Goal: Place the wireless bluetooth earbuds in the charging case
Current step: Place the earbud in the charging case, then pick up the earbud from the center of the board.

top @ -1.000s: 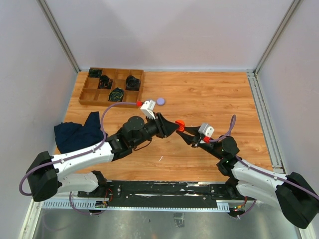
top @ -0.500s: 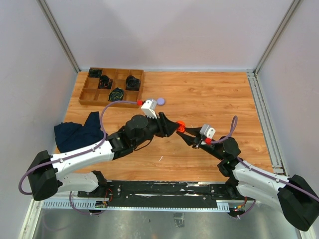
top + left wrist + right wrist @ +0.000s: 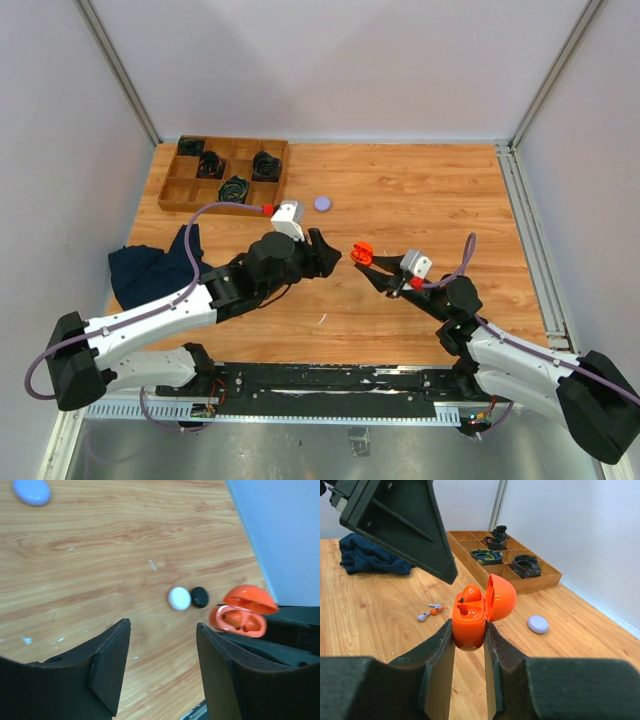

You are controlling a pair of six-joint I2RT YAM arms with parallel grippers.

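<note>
Wooden tray [image 3: 172,193] at the far left corner of the table [image 3: 440,190]. Four rolled-up dark cloths [image 3: 235,187] lie in it, each in its own compartment.

Lavender case [image 3: 322,203], closed, sits alone on the wood just right of the tray. Dark blue cloth [image 3: 150,270] is bunched at the left edge.

Orange charging case [image 3: 469,617] is at mid-table, held up off the wood and upright. Its lid [image 3: 500,597] is hinged back and open. An orange bud [image 3: 468,594] appears seated in one cavity. I cannot tell what the other cavity holds.

Right gripper [image 3: 469,630] is clamped on the lower half of the orange charging case, one finger pressed to each side.

Left gripper [image 3: 162,627] has its fingers spread apart, with nothing between them and nothing touched. From above it points at the open case and stops just short of it, with a gap between the two.

Other pieces on the table:
- A white bud [image 3: 179,598] and a dark bud [image 3: 200,597] lie side by side, almost touching, in the left wrist view. They sit just beside the case as that camera sees it.
- Three loose buds [image 3: 424,615], two pale purple and one orange, lie close together on the wood, seen to the left of the case from the right wrist.
</note>
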